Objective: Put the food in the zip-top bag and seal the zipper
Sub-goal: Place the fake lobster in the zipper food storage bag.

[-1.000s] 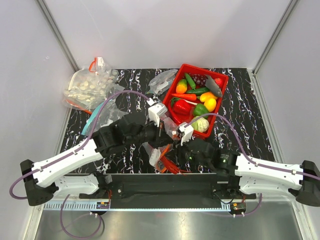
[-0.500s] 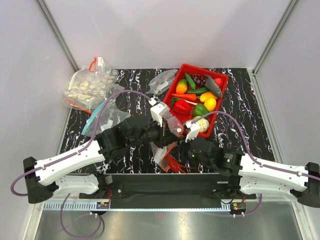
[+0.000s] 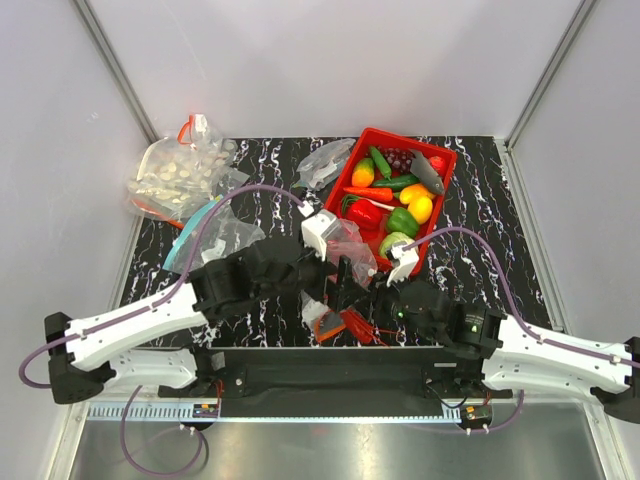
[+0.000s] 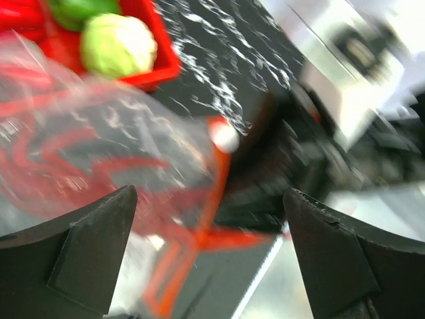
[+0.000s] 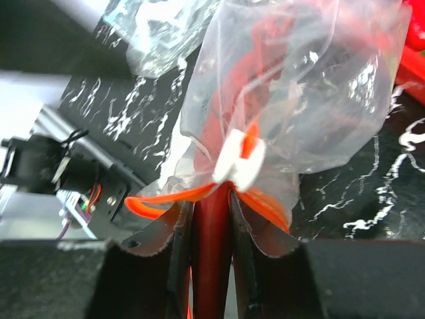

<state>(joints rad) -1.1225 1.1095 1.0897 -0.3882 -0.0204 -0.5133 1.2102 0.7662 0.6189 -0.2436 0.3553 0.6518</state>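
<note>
Zip-top bag point(image 3: 348, 248), frame centre: right gripper point(image 5: 211, 203) jaws clenched on the red food sticking out of its mouth; left gripper point(image 4: 209, 196) jaws released, spread wide beside it.

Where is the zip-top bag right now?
Top view: the zip-top bag is front-centre, just off the near-left edge of the red tray. The right gripper pinches the red food sticking out of its mouth; the open left gripper faces it from the left.

Overhead view bright, even, sharp. Left wrist view motion-blurred. Right wrist view: white glare on zip-top bag point(image 5: 312, 86).
</note>
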